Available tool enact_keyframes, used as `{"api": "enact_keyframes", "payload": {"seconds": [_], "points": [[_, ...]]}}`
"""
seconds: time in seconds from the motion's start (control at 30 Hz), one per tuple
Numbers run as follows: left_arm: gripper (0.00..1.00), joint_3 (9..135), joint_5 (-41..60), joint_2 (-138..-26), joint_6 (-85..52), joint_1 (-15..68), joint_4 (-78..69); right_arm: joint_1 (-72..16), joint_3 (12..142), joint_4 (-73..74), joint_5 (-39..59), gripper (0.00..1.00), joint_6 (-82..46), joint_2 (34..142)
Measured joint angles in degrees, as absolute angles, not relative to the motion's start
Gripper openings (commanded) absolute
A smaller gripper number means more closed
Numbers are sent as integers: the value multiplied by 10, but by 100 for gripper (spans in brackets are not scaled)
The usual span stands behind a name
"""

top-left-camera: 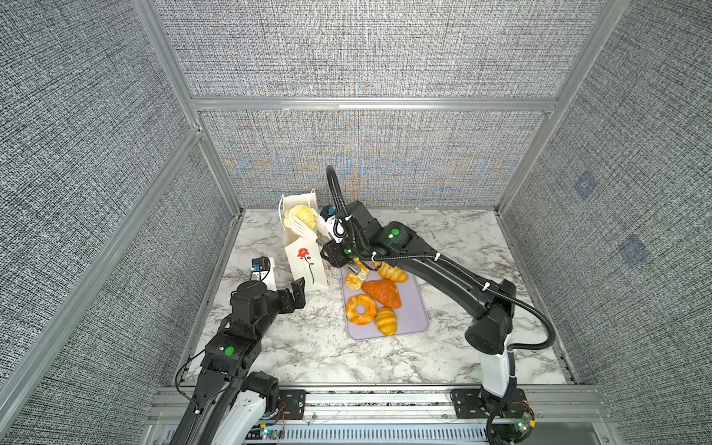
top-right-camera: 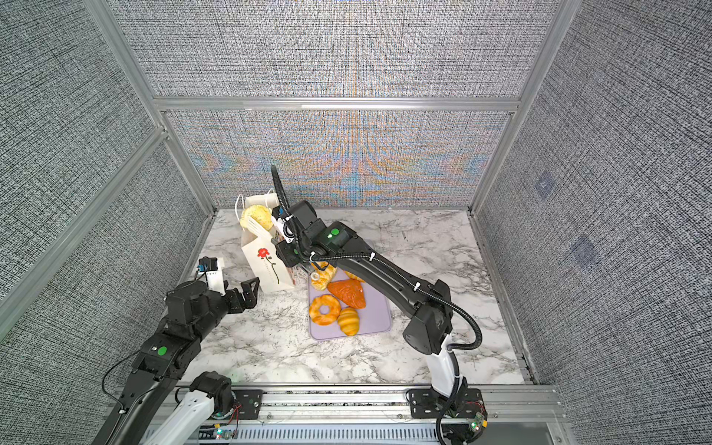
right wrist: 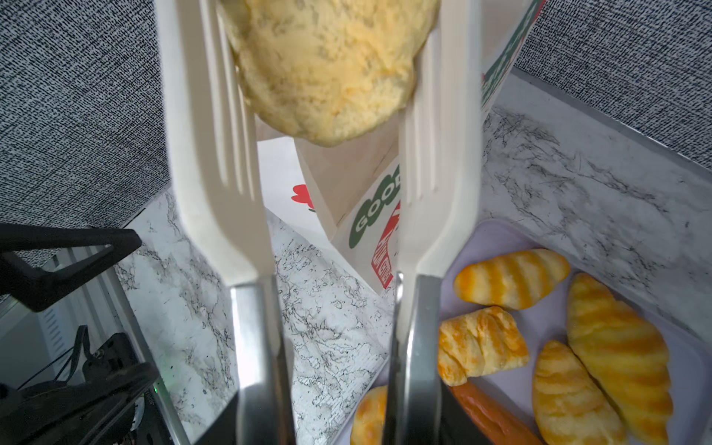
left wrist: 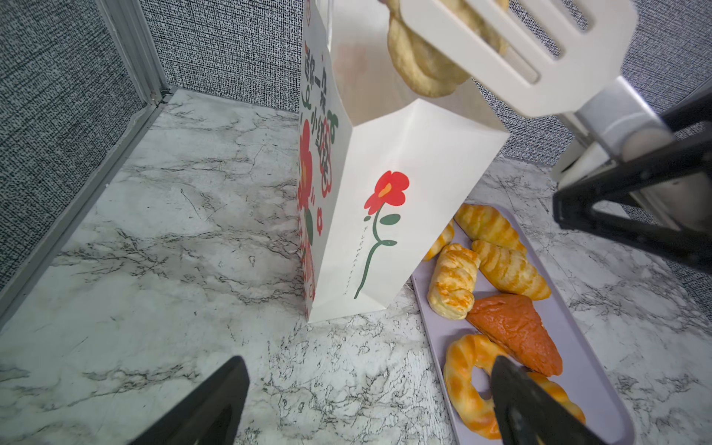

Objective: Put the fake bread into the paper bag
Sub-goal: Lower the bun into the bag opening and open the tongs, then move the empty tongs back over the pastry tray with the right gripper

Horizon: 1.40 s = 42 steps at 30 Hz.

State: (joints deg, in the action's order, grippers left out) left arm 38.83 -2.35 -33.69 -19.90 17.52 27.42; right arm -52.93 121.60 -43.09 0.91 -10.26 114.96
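A pale round bun (top-left-camera: 299,216) (right wrist: 327,69) hangs between the white blades of a pair of tongs (top-left-camera: 306,229) (right wrist: 215,154), right over the open mouth of the white paper bag (top-left-camera: 306,266) (left wrist: 404,215) with the red flower. My right gripper (top-left-camera: 325,242) is shut on the tongs' metal handles, just right of the bag's top. The bag stands upright at the back left of the table. My left gripper (top-left-camera: 291,294) (left wrist: 368,370) sits low in front of the bag, open and empty. More fake bread lies on a tray: a ring doughnut (top-left-camera: 361,309), an orange-brown triangle (top-left-camera: 383,293) and croissants (top-left-camera: 386,320).
The lilac tray (top-left-camera: 416,319) lies right of the bag, its left edge almost against the bag's base. My right arm reaches over the tray's far end. The back wall (top-left-camera: 366,162) stands close behind the bag, and a side wall's metal frame (top-left-camera: 227,246) runs to its left.
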Motion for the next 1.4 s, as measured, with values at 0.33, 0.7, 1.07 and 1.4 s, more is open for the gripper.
{"api": "enact_keyframes", "payload": {"seconds": [0.33,0.7,1.07,1.4], "points": [[99,385,-13,-334,-202,175,276,-531,1231,-446,-12,64,-94,1154],[99,384,4,-311,-214,175,279,-541,1240,-462,-25,64,-80,1148],[99,360,51,-276,-225,175,279,-548,1120,-450,-41,64,-72,1044],[99,346,88,-281,-245,178,267,-547,1002,-438,-69,64,-79,953]]}}
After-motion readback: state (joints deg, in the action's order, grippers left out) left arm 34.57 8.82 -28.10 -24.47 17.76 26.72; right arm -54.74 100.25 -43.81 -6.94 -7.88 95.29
